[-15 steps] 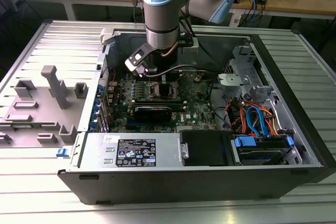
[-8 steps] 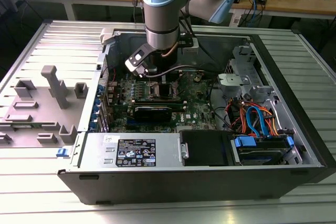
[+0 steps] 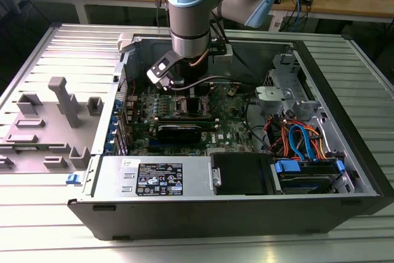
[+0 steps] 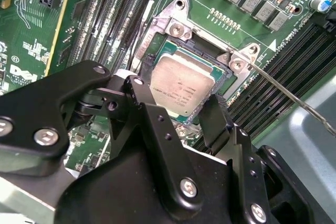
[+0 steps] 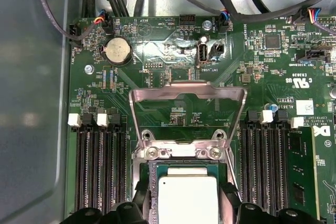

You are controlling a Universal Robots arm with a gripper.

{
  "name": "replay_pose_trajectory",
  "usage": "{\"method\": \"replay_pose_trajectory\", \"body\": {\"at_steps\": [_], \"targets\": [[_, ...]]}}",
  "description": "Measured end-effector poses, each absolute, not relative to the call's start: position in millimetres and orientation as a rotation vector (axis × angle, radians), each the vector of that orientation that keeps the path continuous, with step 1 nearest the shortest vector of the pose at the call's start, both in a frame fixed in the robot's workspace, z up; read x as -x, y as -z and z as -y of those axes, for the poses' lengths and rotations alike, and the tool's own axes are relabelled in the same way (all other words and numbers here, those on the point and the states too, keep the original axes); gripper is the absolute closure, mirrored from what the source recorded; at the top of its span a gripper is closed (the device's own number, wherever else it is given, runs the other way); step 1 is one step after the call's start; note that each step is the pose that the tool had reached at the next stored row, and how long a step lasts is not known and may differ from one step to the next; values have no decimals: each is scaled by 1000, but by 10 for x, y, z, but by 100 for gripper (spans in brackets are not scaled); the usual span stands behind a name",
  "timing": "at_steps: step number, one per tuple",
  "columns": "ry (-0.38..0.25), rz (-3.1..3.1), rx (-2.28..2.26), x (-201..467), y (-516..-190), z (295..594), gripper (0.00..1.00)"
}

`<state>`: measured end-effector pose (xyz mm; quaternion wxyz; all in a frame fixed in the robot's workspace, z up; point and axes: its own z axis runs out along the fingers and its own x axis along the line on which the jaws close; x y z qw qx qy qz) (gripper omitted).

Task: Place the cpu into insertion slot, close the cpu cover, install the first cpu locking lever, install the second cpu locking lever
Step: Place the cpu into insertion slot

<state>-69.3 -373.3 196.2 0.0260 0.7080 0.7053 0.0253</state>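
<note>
Black links of the pincer (image 4: 174,95) crowd the foreground of the second wrist view, its jaws set at chip width against opposite edges of the cpu (image 4: 184,85). The chip lies flat inside the insertion slot (image 4: 172,24) on the green motherboard (image 4: 31,51). By my reading it is gripped rather than let go, though the contact is hard to judge. One thin locking lever (image 4: 283,92) runs free from the slot's corner out over the memory slots (image 4: 304,51), not hooked down. In the first wrist view the cpu cover (image 5: 188,92) stands swung back from its hinge beyond the chip, with the board showing through its square window, so the cpu's silver top is bare. In the exterior view the arm (image 3: 191,23) reaches down into the open computer case (image 3: 184,220), which lies on the ribbed metal table (image 3: 345,238). As I judge it, the first step is at or near its end — chip seated in the slot — while the cover is not yet closed and no lever shows as latched.
</note>
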Motion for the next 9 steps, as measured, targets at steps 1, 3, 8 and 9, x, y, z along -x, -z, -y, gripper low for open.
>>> {"method": "replay_pose_trajectory", "body": {"at_steps": [1, 3, 8, 9], "targets": [[-77, -2180, -2188, 693, -1962, 3723, 38], [-78, -2180, -2188, 692, -1960, 3718, 38], [-78, -2180, -2188, 692, -1959, 3714, 38], [-78, -2180, -2188, 692, -1959, 3715, 38]]}}
